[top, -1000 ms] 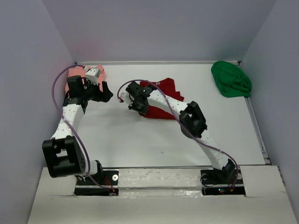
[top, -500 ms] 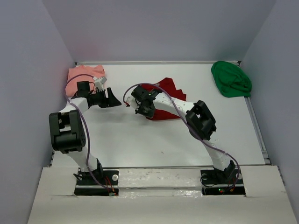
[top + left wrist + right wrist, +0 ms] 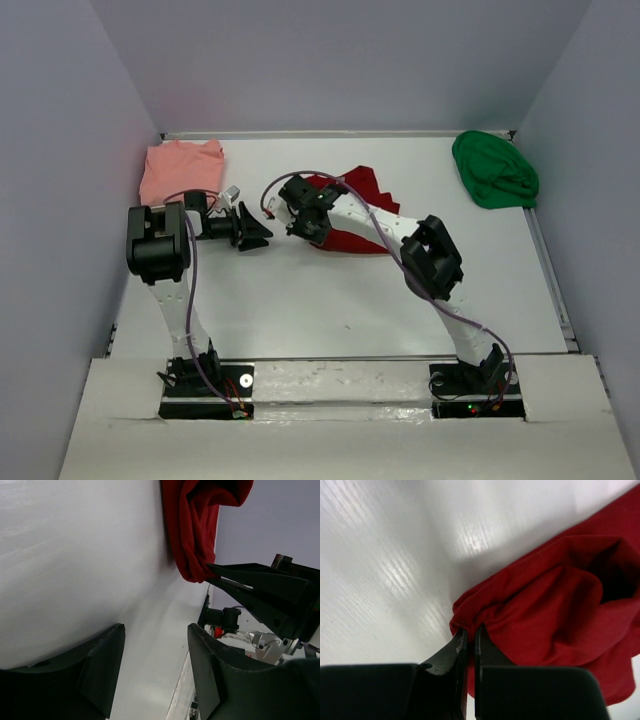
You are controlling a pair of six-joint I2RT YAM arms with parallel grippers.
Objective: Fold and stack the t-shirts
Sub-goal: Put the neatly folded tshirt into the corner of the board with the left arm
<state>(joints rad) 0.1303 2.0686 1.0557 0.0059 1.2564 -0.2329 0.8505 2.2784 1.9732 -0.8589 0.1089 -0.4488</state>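
Note:
The dark red t-shirt [image 3: 358, 190] lies crumpled at the table's middle. My right gripper [image 3: 303, 232] is shut on its near-left edge, and the red cloth [image 3: 540, 610] bunches between the closed fingertips [image 3: 462, 642]. My left gripper [image 3: 256, 232] points right toward that spot, low over bare table. It stands open with nothing between its fingers [image 3: 107, 665], a short way left of the red shirt [image 3: 192, 530] and the right gripper [image 3: 220, 572]. The salmon-pink t-shirt [image 3: 180, 168] lies flat at the back left. The bright green t-shirt [image 3: 495, 170] is heaped at the back right.
Grey walls close in the white table [image 3: 300, 300] on the left, back and right. Both arm bases stand on the near edge strip [image 3: 340, 385]. Purple cables loop off both arms.
My left arm has swung from over the salmon-pink shirt toward the middle, its jaws narrowing somewhat. My right gripper has closed on the red shirt's edge.

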